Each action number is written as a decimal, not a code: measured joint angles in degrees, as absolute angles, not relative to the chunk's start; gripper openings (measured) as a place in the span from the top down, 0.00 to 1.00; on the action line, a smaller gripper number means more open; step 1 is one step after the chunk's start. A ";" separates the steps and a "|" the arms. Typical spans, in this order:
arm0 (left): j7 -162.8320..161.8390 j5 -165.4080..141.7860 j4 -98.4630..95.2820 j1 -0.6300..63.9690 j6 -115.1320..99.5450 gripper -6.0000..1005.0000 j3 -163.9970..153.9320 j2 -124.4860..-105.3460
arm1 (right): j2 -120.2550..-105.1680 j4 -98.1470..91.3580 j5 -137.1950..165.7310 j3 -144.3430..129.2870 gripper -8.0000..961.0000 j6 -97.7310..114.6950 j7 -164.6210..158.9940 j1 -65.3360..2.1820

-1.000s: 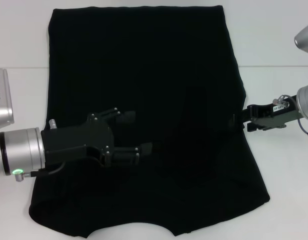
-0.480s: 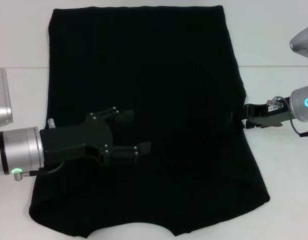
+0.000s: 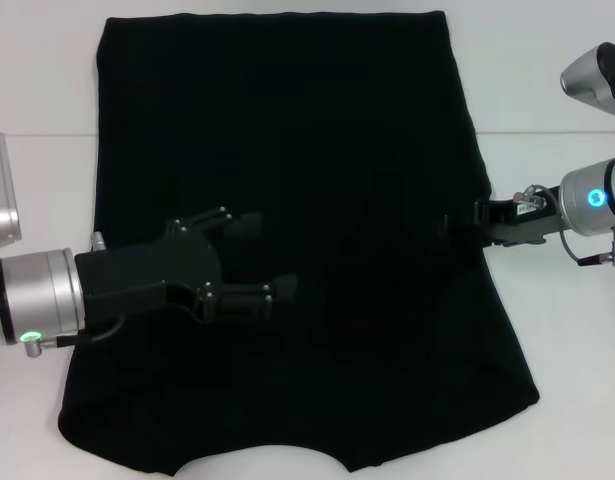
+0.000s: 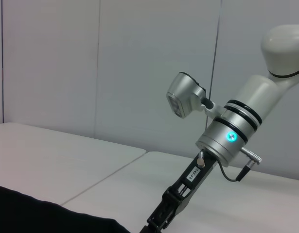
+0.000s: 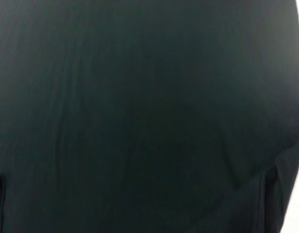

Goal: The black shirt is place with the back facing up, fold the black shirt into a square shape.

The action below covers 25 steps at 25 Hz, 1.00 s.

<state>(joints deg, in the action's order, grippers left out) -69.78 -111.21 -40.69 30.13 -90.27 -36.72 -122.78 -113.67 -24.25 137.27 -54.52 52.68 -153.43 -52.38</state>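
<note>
Large plain black soft-fabric shirt (image 3: 287, 180): spread flat on the white table (image 3: 557, 340), no print showing, lying beneath both grippers. Left gripper (image 3: 264, 255): fingers spread apart, holding nothing, over the shirt's left half, barely shifted since a second ago. Right gripper (image 3: 457, 225): at the shirt's right edge, moved slightly inward and farther away; its grip cannot be told.

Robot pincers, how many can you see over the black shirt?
2. The left pincer is above the black shirt's left half; the right pincer is at the shirt's right edge.
</note>
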 joint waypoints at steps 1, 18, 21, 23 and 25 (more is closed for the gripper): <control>-69.78 -111.21 -40.69 30.16 -90.26 0.07 -36.57 -122.78 | -113.67 -24.25 137.26 -54.46 0.32 52.66 -153.44 -52.40; -69.78 -111.18 -40.60 30.24 -90.08 0.07 -36.30 -122.77 | -112.93 -24.02 137.13 -54.14 0.33 54.29 -153.72 -51.06; -69.78 -111.18 -40.60 30.24 -90.08 0.07 -36.30 -122.80 | -112.95 -23.69 137.18 -54.14 0.33 54.28 -153.65 -51.03; -69.80 -111.18 -40.61 30.23 -90.08 0.07 -36.30 -122.80 | -112.98 -23.68 137.25 -54.14 0.33 54.27 -153.66 -51.03; -69.82 -111.18 -40.61 30.23 -90.08 0.07 -36.30 -122.79 | -112.94 -23.66 137.29 -54.14 0.34 54.25 -153.73 -50.92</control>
<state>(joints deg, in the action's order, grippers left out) -69.82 -111.18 -40.61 30.23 -90.08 -36.30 -122.79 -112.94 -23.66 137.29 -54.14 54.25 -153.73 -50.92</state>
